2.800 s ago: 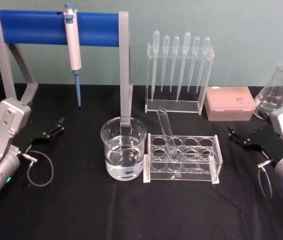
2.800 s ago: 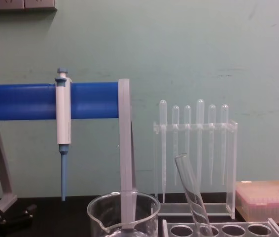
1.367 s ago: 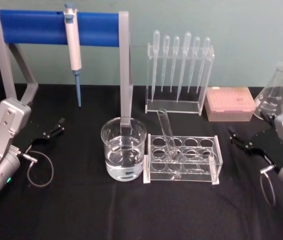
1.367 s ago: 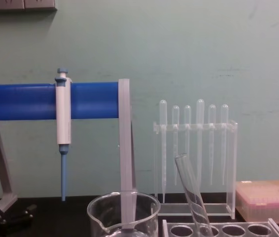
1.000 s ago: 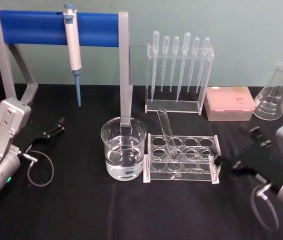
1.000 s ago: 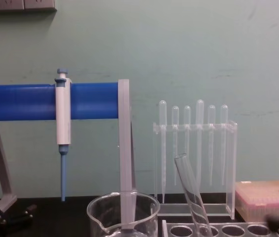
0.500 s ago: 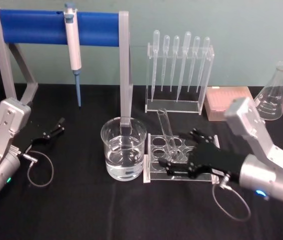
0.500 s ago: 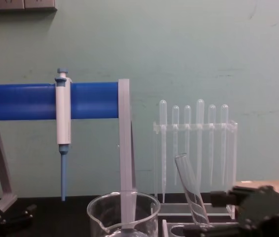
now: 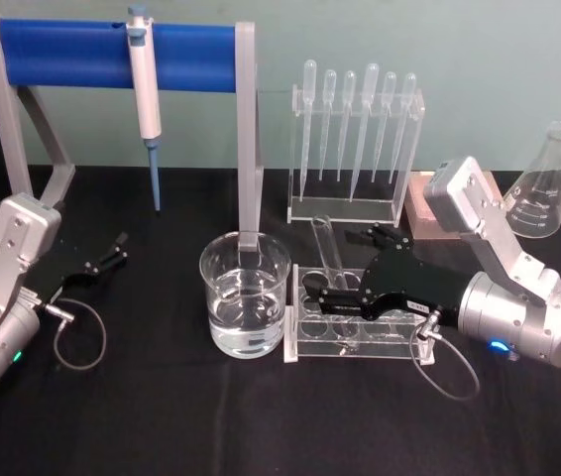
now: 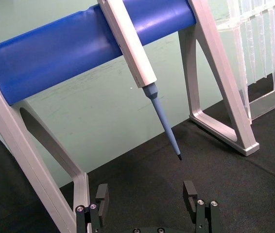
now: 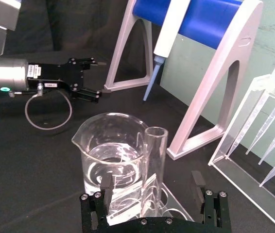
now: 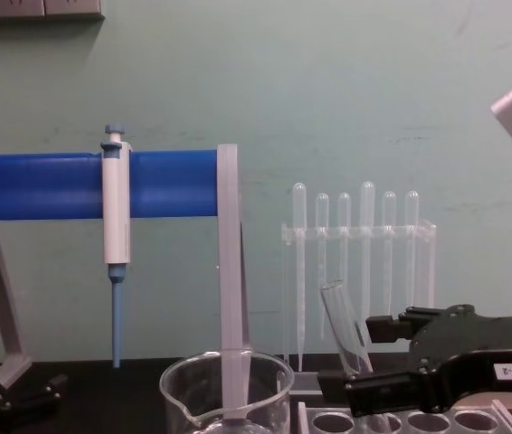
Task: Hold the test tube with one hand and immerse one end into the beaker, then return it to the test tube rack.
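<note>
Currently your right tool [image 9: 345, 270], the black two-fingered one on a silver wrist, reaches in from the right over the clear acrylic rack with round holes [image 9: 380, 339]. Its jaws are spread wide on either side of the clear glass round-bottomed test tube [image 9: 327, 260]. You can see in the right wrist view that one finger [image 11: 106, 183] stands on the beaker side of the tube and the other on the opposite side. There is a gap to the glass on both sides, so nothing is gripped. The test tube stands in a hole near the rack's left end, leaning with its open rim tipped back and to the left. The wide clear glass beaker [image 9: 245, 294], partly filled with clear liquid, stands on the black tabletop [image 9: 162, 416] just left of the rack. Your left tool [image 9: 102, 262] is parked at the left side of the tabletop, well apart from the glassware, its fingers spread and empty.
</note>
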Robot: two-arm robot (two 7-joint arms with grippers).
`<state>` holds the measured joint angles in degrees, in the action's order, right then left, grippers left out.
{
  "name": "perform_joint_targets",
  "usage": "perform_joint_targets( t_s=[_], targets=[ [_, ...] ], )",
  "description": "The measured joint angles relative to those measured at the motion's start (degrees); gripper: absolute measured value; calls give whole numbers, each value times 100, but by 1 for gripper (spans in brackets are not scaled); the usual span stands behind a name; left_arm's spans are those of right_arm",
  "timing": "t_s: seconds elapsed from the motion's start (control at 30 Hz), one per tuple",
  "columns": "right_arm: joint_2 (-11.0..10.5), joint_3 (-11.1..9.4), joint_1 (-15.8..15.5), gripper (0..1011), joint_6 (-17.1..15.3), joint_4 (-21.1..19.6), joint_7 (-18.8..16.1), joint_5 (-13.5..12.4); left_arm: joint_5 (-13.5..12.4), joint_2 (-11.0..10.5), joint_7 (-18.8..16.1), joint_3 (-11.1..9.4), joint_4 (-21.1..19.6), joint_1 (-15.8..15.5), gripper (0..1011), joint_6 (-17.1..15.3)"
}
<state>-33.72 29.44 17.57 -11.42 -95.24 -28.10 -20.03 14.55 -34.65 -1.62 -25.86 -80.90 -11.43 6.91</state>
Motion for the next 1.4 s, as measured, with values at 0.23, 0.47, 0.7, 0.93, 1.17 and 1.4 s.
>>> perform_joint_targets(
  t_s=[0.23,0.47,0.7,0.93,1.17,1.4],
  targets=[
    [139,-61,136,1002,-3,231,-65,25,0,0,0,0,0,0,1000,0],
    [243,-62,252,894,-48,414,-131,47,0,0,0,0,0,0,1000,0],
    [277,-50,279,682,-106,425,-212,0,0,0,0,0,0,0,1000,0],
    [309,-8,307,453,-110,419,-267,-44,0,0,0,0,0,0,1000,0],
    [325,19,325,242,-86,442,-270,-57,0,0,0,0,0,0,1000,0],
    [290,-28,264,226,-48,326,-230,-86,0,0,0,0,0,0,1000,0]
  ],
)
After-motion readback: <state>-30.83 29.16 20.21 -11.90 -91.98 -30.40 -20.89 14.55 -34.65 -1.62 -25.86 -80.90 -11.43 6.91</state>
